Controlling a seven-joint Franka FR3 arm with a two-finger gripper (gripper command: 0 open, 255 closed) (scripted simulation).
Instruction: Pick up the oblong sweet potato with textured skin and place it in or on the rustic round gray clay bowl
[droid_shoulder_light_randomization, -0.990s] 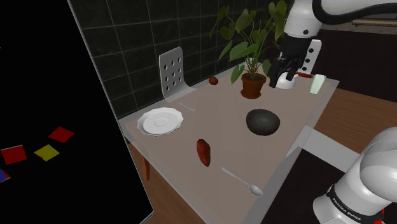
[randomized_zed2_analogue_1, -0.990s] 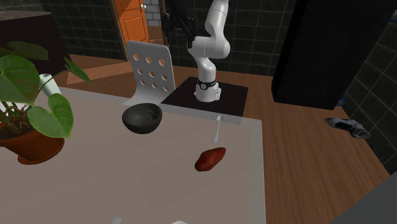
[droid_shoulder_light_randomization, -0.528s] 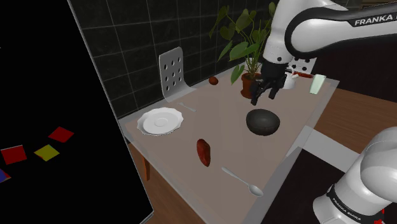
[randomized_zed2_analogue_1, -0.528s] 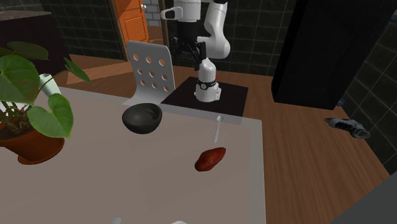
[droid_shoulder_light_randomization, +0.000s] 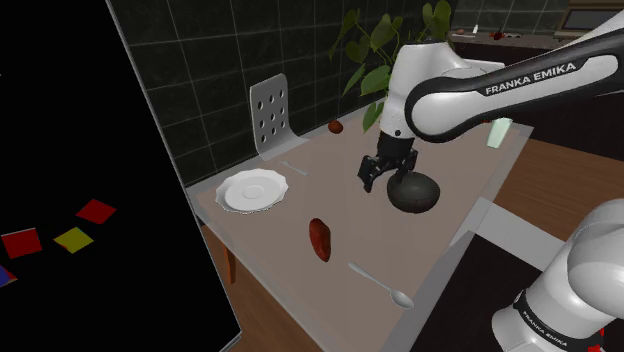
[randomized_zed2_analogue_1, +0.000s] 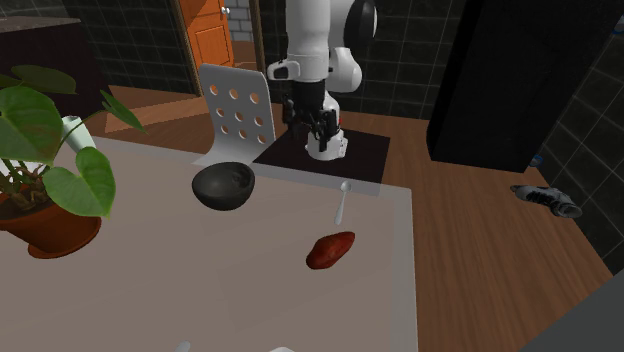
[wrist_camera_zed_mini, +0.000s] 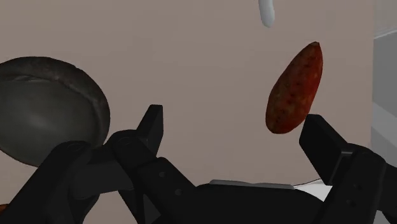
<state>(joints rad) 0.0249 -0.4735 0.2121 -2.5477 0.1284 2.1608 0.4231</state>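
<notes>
Item count: one sweet potato (droid_shoulder_light_randomization: 320, 239), one bowl (droid_shoulder_light_randomization: 413, 192), one plate (droid_shoulder_light_randomization: 253, 189), one spoon (droid_shoulder_light_randomization: 380, 284). Also one potted plant (randomized_zed2_analogue_1: 55, 228) and chairs.

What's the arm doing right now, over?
Gripper open, empty, above table. Sweet potato lies untouched on table. Bowl beside gripper, not blocking.

Open worktop (droid_shoulder_light_randomization: 345, 215) around the sweet potato (droid_shoulder_light_randomization: 320, 239)
Bare surface lies between it and the hovering tool (droid_shoulder_light_randomization: 372, 183); the dark bowl (droid_shoulder_light_randomization: 414, 191) sits just beside the tool, a spoon (droid_shoulder_light_randomization: 380, 284) near the potato, a white plate (droid_shoulder_light_randomization: 253, 189) apart.
</notes>
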